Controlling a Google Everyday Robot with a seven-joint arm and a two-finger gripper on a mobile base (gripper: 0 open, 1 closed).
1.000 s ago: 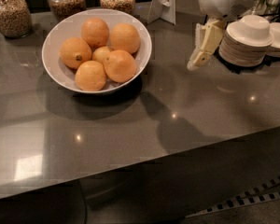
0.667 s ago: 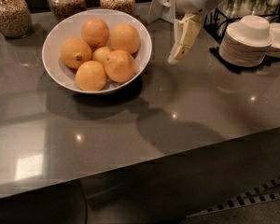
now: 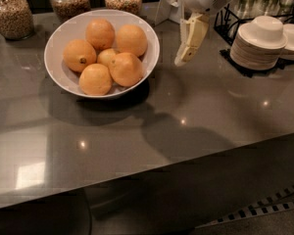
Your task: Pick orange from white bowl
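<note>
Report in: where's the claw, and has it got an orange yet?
Gripper above counter, just right of bowl, holding nothing. Orange in bowl, untouched. Nothing between them.

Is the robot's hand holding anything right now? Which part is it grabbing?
Nothing is held. The end effector hangs over the counter beside the white bowl, apart from the oranges lying inside it.

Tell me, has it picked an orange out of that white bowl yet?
Not yet. Nothing looks done: the oranges all lie in the white bowl, none lifted. In hand: the gripper hangs to the right of the bowl's rim, above the grey counter, holding nothing. Left: move over the bowl, grasp one orange and lift it out.
</note>
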